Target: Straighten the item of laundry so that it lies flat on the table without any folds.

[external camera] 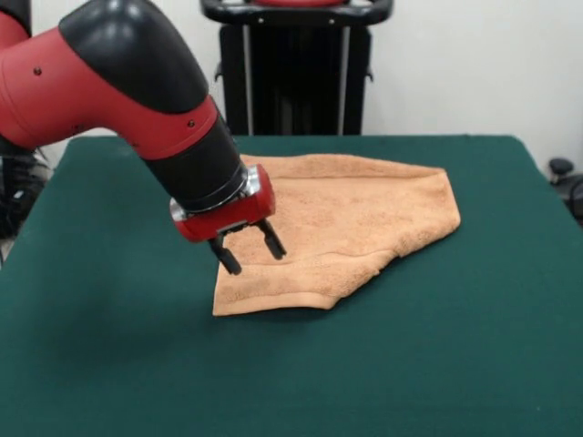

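1. Tan terry towel (351,223) lies mid-bench (109,364), its right side folded over into a diagonal edge.
2. Your gripper (250,251) hangs over the towel's left near corner, fingers (227,259) spread and empty.
3. The fold lies to the picture's right of the fingers; the towel's long axis runs left-right.

Orange-tan towel (351,218) on dark green table (437,364); red and black arm (127,91)
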Robot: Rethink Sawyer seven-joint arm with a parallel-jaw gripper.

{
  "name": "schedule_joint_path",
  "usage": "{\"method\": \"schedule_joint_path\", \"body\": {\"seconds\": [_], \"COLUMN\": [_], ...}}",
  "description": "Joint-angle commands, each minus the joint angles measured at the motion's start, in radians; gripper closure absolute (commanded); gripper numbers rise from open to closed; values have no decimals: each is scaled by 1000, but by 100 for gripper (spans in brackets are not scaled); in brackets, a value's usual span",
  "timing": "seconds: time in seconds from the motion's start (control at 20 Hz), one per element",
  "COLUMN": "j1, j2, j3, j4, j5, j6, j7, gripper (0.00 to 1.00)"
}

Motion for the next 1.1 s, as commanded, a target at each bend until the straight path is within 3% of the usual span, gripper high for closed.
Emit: {"method": "schedule_joint_path", "body": {"seconds": [0.05,0.5,0.8,1.1], "j1": [27,-14,-33,-60], "j2": [46,-75,-103,-134], "j3": [-40,-31,-27,-36], "j4": [-23,122,173,267], "j5": [-58,-42,-21,-39], "j6": [21,37,71,16], "j7": [-362,-315,-325,-274], "gripper": [0,0,0,0]}}
